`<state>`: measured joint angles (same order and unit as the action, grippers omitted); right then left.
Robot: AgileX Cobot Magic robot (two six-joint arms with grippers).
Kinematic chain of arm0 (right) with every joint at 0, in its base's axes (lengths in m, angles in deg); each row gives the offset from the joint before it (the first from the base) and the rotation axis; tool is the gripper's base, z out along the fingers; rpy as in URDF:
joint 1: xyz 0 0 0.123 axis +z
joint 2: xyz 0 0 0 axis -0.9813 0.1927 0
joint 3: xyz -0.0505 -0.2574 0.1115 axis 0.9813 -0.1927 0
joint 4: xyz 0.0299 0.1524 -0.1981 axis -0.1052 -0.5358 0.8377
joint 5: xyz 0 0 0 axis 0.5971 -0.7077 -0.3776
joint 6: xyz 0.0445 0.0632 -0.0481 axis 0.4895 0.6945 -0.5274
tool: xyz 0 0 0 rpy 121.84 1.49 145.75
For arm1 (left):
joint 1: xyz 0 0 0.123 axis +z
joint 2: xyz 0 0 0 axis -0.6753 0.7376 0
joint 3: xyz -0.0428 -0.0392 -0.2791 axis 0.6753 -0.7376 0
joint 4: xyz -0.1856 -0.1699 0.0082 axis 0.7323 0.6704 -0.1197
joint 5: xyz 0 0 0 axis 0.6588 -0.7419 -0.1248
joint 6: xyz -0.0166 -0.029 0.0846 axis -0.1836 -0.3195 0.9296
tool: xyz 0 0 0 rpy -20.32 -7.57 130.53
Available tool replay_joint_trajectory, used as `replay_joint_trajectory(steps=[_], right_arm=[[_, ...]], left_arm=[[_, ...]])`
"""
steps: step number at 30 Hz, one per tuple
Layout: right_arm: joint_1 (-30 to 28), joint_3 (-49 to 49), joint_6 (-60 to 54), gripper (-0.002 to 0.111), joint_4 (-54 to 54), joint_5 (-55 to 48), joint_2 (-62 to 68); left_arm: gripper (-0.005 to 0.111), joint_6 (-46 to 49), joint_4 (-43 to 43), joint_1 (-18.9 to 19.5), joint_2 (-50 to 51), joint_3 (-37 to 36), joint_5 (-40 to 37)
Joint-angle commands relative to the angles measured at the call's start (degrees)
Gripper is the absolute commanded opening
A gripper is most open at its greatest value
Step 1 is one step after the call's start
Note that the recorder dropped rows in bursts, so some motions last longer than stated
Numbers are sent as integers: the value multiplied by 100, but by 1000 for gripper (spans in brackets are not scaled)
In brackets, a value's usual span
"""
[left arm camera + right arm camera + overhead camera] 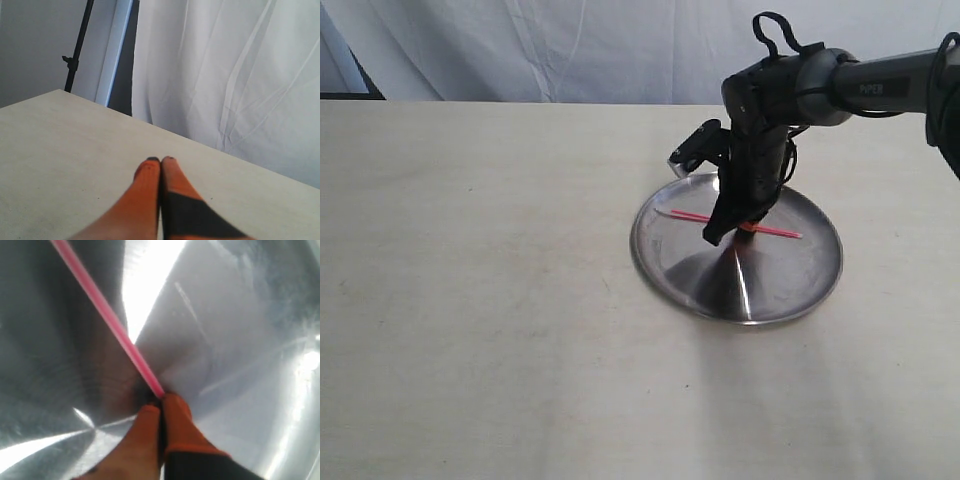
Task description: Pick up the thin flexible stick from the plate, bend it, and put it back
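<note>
The near part of the table [470, 380] is bare. Right of its middle sits the plate [800, 290], and across the plate runs the thin flexible stick [685, 215], straight, left to right, low over the metal or on it; I cannot tell which. The right gripper [730, 233] reaches down onto the stick's middle. In its wrist view the fingertips [150, 412] are pressed together with the stick [107, 315] running into them, so it looks pinched. The left gripper [161, 161] is out of the exterior view. Its fingers are closed on nothing over bare table, with the white curtain [240, 75] beyond. I judge the grasp made, while the lift, bend and return remain.
</note>
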<state>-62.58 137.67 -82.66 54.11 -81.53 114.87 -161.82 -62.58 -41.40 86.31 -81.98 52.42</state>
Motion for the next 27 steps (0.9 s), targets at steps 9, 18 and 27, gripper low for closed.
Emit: replay_joint_trajectory(steps=[9,18,27], right_arm=[[-28,-129,0,-1,-793,-556,-310],[-28,-129,-90,-1,-1093,-3,-572],[-28,-129,-668,40,-1564,811,-559]], left_arm=[[0,1,-64,-10,-27,-11,-10],[0,1,-124,-10,-27,-11,-10],[0,1,-228,-10,-27,-11,-10]])
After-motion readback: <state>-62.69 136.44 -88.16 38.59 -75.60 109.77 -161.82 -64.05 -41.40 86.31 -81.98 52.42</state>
